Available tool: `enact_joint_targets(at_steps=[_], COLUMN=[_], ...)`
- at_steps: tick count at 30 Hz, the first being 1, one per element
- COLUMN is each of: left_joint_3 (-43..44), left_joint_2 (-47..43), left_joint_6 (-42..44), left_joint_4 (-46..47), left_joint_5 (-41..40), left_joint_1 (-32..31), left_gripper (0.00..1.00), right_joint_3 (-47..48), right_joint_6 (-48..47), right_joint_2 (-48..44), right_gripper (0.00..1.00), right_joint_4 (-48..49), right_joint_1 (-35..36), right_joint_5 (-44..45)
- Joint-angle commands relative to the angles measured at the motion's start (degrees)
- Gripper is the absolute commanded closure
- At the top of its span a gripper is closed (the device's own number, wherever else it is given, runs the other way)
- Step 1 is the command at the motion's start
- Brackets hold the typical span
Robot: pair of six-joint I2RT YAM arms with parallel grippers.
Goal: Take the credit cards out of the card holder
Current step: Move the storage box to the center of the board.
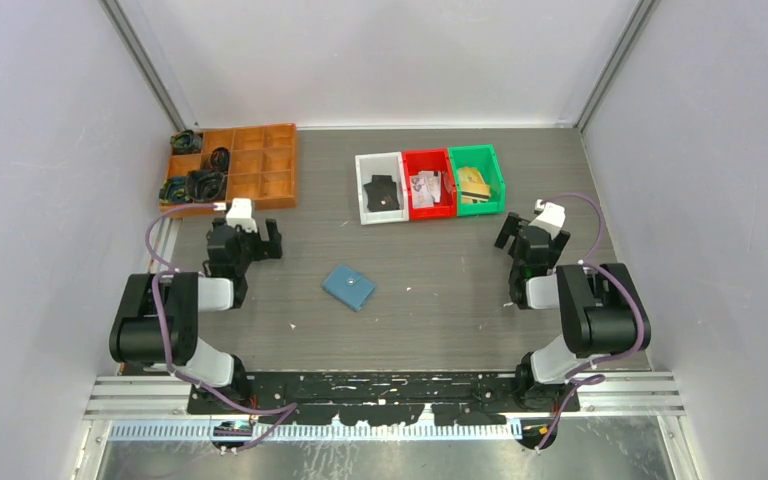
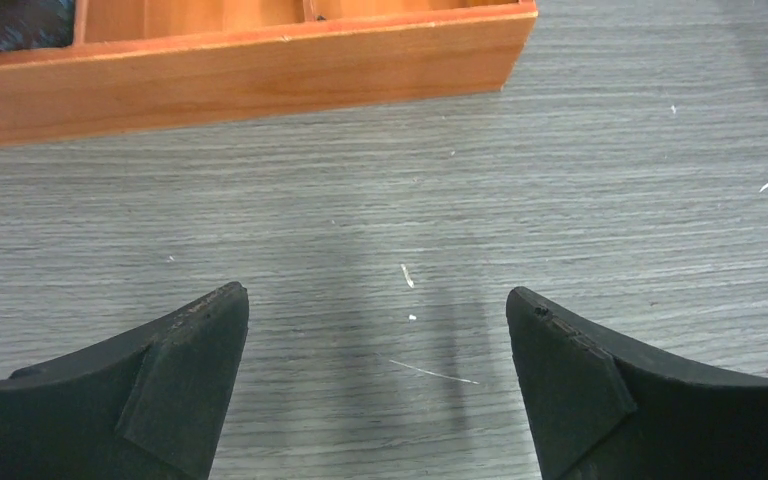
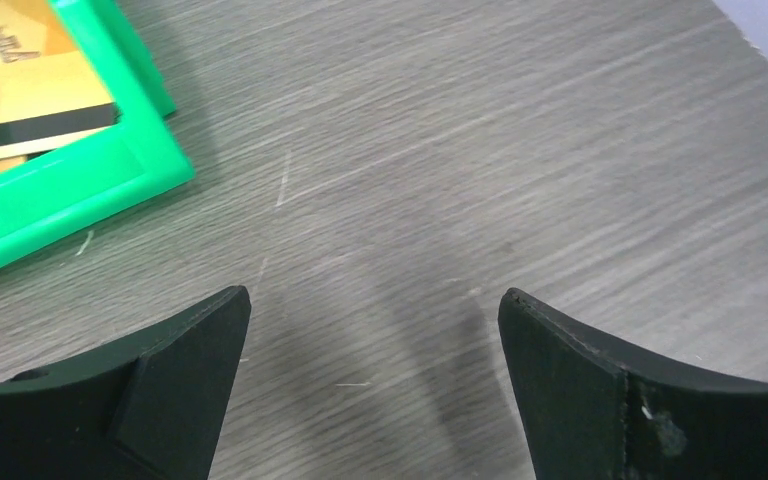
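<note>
- One wooden divider tray [image 1: 278, 190] [image 2: 240, 80] stood at the far left of the bench [image 1: 440, 320]. Dark bundles [image 1: 205, 184] sat in its left-hand compartments, and its right-hand compartments showed bare wood. What the bundles were could not be told.
- Three plastic bins stood side by side, touching, at the far middle of the bench: white, red, then green from left to right.
- The white bin [image 1: 363, 190] held one black object [image 1: 382, 190], its kind unclear.
- The red bin [image 1: 430, 156] held pale printed pieces [image 1: 426, 188], too small to count.
- The green bin [image 1: 498, 180] [image 3: 70, 190] held gold-coloured cards [image 1: 473, 184] [image 3: 20, 60]. The right wrist view showed a dark stripe along the edge of the top one and at least one more card beneath it.
- One card holder [image 1: 348, 287], teal-blue, lay flat on the bare bench near the middle. It was nearer the arms than the bins were, between the two arms and well apart from every container. It was folded shut and turned at an angle to the bench edges, so its inside was hidden.
- There were two end effectors, one on each arm, and both hung over bare bench.
- The left end effector [image 1: 245, 243] [image 2: 375, 300] had its fingers spread wide with nothing between them. It hung just in front of the wooden tray.
- The right end effector [image 1: 522, 240] [image 3: 374, 298] was likewise spread wide and held nothing. The green bin's corner lay just beyond it to the left.
</note>
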Motion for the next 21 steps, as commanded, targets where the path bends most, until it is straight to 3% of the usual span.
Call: enact_joint_targets(at_steps=[1, 3, 10, 13, 17, 21], left_joint_3=[5.41, 7.75, 19.12, 25.63, 34.11, 38.36], left_joint_2=[-6.94, -9.45, -17.74, -18.77, -16.72, -14.94], left_joint_6=[-1.45, -2.05, -1.94, -0.06, 2.26, 6.06], left_joint_4=[-8.17, -14.06, -39.88, -52.06, -66.63, -75.35], left_joint_5=[-2.12, -1.18, 7.37, 10.43, 13.58, 14.12], left_joint_1=[1.29, 2.53, 7.51, 7.81, 7.81, 7.98], left_gripper=[0.00, 0.00, 0.00, 0.00, 0.00, 0.01], right_joint_3=[6.81, 11.35, 20.03, 30.08, 39.02, 48.90], right_joint_6=[4.34, 5.96, 17.73, 25.51, 22.62, 21.05], right_joint_2=[-9.23, -12.17, -18.69, -15.38, -8.10, -0.87], right_gripper=[0.01, 0.01, 0.01, 0.01, 0.01, 0.01], right_joint_4=[-13.87, -24.10, -36.88, -46.81, -52.48, -58.96], right_joint_1=[0.04, 0.04, -0.05, -0.13, 0.13, 2.71], right_joint_5=[10.19, 10.97, 4.26, -1.14, -16.46, -17.29])
